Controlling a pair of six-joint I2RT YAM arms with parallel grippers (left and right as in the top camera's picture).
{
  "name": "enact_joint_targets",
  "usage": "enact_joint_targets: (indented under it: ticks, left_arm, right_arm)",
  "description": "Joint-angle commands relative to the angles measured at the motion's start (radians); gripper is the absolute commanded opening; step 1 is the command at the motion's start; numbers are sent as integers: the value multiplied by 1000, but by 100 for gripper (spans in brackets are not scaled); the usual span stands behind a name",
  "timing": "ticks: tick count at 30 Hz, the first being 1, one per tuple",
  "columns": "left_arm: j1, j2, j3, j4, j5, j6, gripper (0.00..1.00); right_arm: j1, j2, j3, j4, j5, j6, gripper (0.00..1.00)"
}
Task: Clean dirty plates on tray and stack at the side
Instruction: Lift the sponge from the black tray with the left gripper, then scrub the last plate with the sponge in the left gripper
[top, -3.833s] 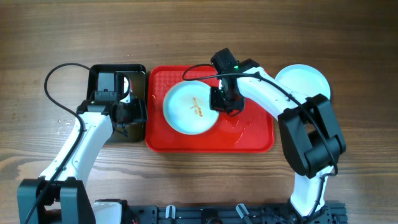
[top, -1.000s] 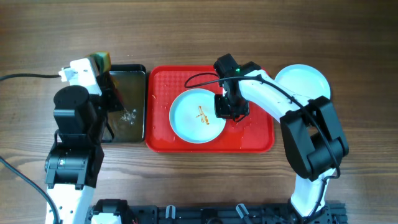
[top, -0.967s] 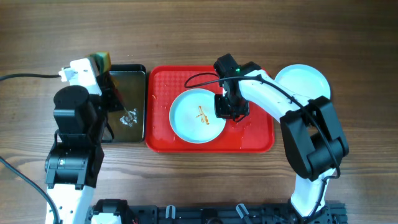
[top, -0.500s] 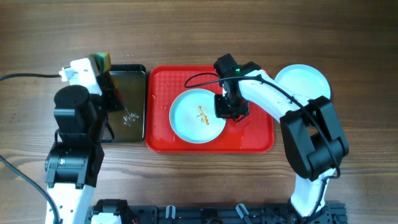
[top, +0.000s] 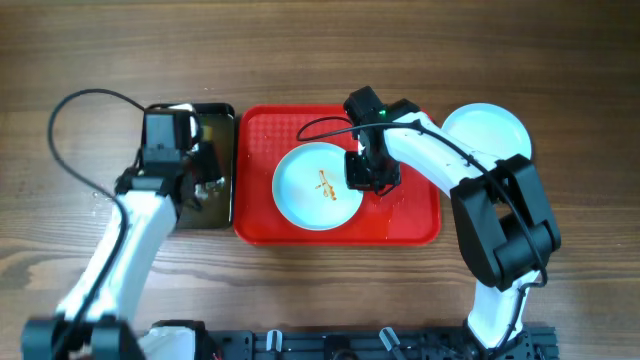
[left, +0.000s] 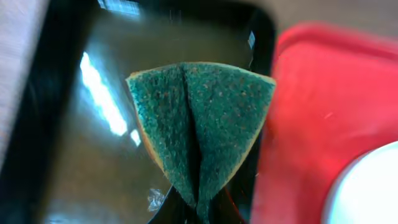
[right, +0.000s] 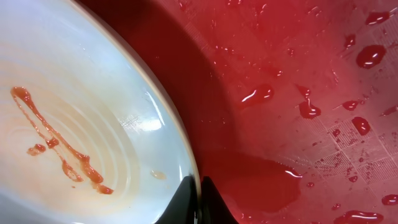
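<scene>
Green sponge (left: 202, 124) folded, clamped in left pincer (left: 194, 210), above black tray (left: 81, 174), left of frame. Right pincer (right: 198, 194) clamped on plate (top: 300, 195) rim; plate mid-frame on red tray (top: 410, 225). Advice: brace rim firmly, sweep sponge over smear (right: 56, 140); wet tray probably slippery.

A brown wood-grain table (top: 320, 50) fills the overhead view, evenly lit from above.

A black tray (top: 221, 150) is set on the wooden table (top: 320, 50); bright light is reflected in its glossy floor; a green sponge (left: 202, 121), folded into a wedge, is seen over it.
</scene>
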Motion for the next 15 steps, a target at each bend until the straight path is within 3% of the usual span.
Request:
enact_joint_targets:
  ticks: [1, 8, 12, 15]
  left_arm:
    - [3, 126, 7, -19, 54, 0, 4]
    - [3, 184, 8, -33, 140, 1, 4]
    - [3, 71, 53, -17, 321, 1, 4]
    - [2, 0, 54, 27, 566, -7, 4]
  right_arm:
    - [-2, -3, -16, -8, 40, -18, 4]
    - [-2, -3, -16, -8, 41, -19, 4]
    - [-2, -3, -16, -8, 41, -19, 4]
    - [-2, -3, -16, -4, 40, -18, 4]
